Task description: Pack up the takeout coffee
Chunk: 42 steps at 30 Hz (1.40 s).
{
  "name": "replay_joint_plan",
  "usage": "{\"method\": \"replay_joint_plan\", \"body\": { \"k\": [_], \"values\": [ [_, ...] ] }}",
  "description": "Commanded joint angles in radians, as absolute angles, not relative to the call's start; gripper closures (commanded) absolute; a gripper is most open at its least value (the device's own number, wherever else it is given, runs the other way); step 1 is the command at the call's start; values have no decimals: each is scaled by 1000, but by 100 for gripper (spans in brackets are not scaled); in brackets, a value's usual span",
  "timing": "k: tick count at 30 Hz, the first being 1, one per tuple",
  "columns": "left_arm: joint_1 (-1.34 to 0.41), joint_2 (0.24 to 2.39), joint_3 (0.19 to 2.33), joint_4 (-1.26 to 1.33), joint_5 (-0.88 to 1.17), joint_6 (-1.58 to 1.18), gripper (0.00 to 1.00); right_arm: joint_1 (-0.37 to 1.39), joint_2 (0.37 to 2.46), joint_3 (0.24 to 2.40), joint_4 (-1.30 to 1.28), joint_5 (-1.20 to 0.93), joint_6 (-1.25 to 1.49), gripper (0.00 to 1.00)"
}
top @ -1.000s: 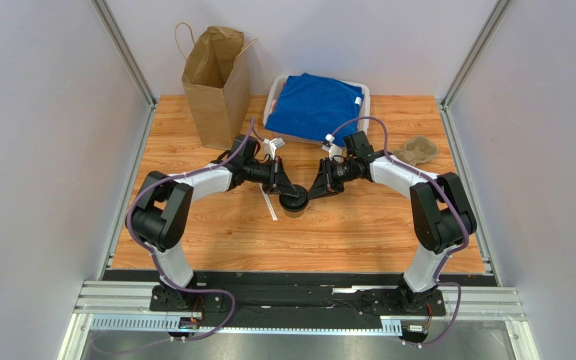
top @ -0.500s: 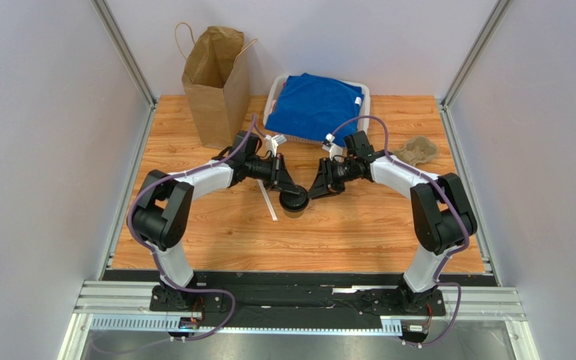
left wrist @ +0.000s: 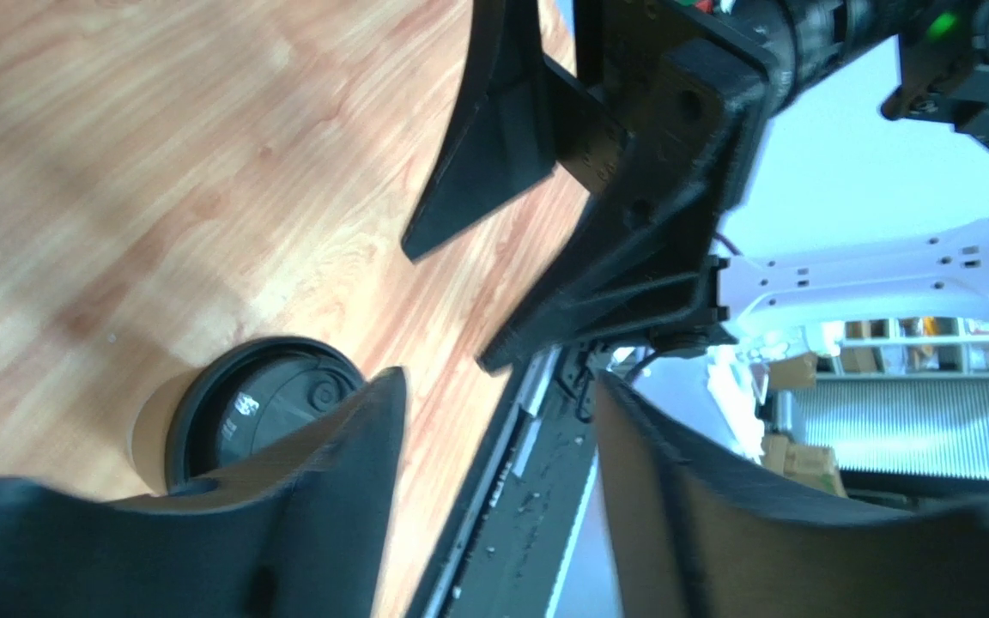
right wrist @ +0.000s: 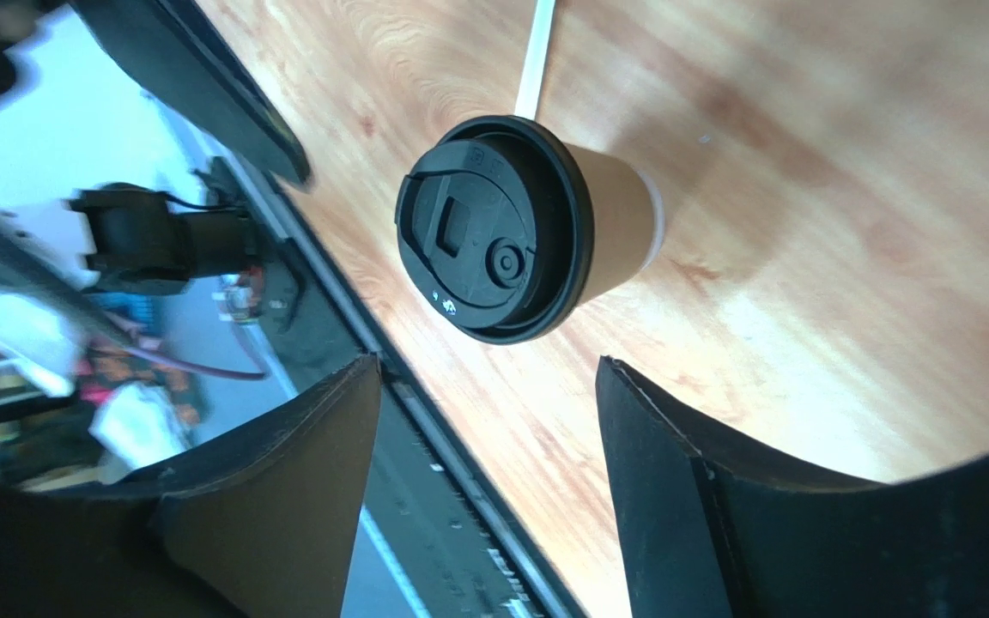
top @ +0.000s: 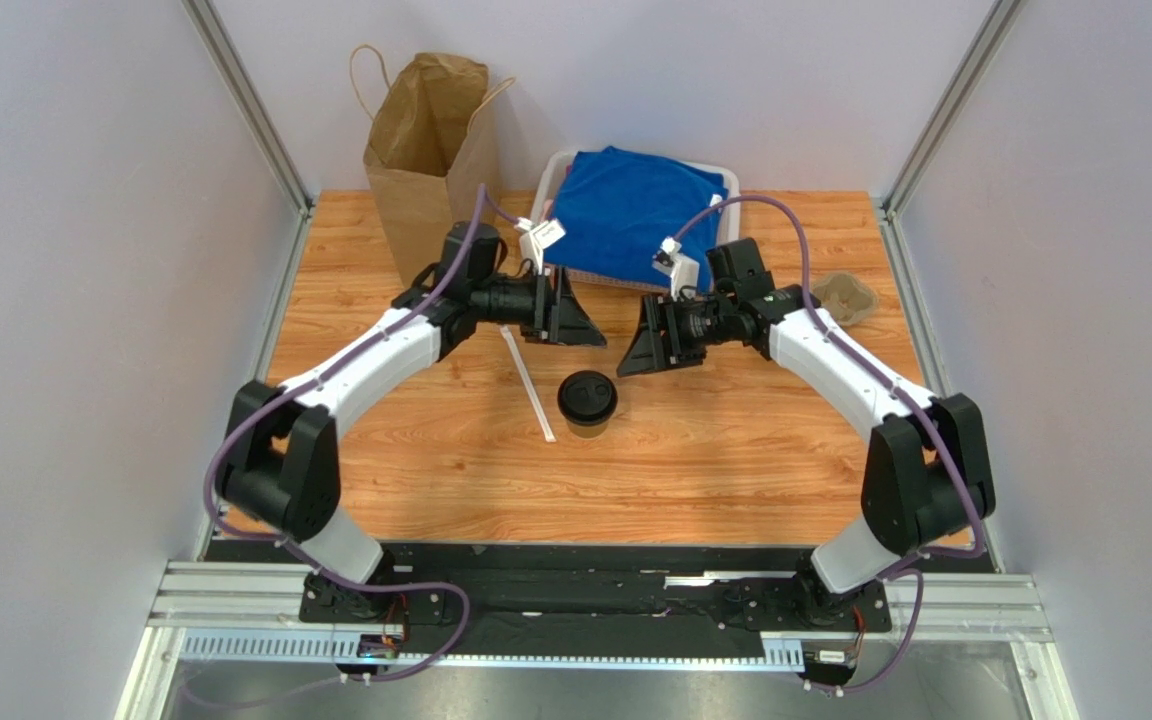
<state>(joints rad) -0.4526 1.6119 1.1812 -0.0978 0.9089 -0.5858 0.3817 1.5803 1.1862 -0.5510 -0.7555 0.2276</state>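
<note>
The takeout coffee (top: 587, 399), a kraft-brown cup with its black lid on, stands upright alone on the wooden table. In the top view my left gripper (top: 573, 318) hangs open above and behind it to the left. My right gripper (top: 642, 341) hangs open to the cup's right rear. Neither touches it. The left wrist view catches the lid (left wrist: 259, 403) partly behind one finger, with the left gripper (left wrist: 497, 380) holding nothing. The right wrist view shows the whole cup (right wrist: 519, 232) beyond the right gripper (right wrist: 487, 365), which holds nothing.
A tall brown paper bag (top: 434, 168) stands open at the back left. A white basket (top: 552, 188) holding a blue cloth (top: 630, 210) sits behind the grippers. A grey pulp cup carrier (top: 842, 300) lies at the right. A white strip (top: 528, 384) lies left of the cup.
Both grippers were closed in on the cup's lid; they have opened, let go and drawn up and back toward the basket. The cup stays in place.
</note>
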Motion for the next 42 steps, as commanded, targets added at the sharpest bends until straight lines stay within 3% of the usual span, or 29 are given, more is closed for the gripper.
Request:
{"method": "replay_joint_plan", "body": {
  "k": [1,7,10,16,20,23,27,30,34,42],
  "values": [
    [-417,1438,1212,-228,861,-480,30,437,1497,1243,-636,-582,36,33],
    [-213,1221,1157,-389,804,-405,11,586,1416,1138,-634,-379,29,29],
    [-137,1140,1123,-489,736,-341,10,655,1399,1060,-592,-351,95,22],
    [-81,1005,980,-575,650,-292,11,747,1442,1014,-479,-253,227,21],
    [-81,969,817,-581,672,-299,22,762,1474,982,-373,-253,302,21],
    [-84,1020,735,-571,735,-348,35,776,1517,983,-335,-239,330,21],
    [-112,1100,666,-479,774,-435,64,778,1589,1006,-310,-235,380,21],
    [-211,1167,679,-387,756,-454,78,776,1627,1031,-301,-229,393,22],
    [-308,1270,698,-261,732,-524,85,779,1655,1051,-299,-216,399,23],
    [-347,1534,840,-143,727,-591,89,758,1707,1075,-281,-198,413,25]
  ]
}}
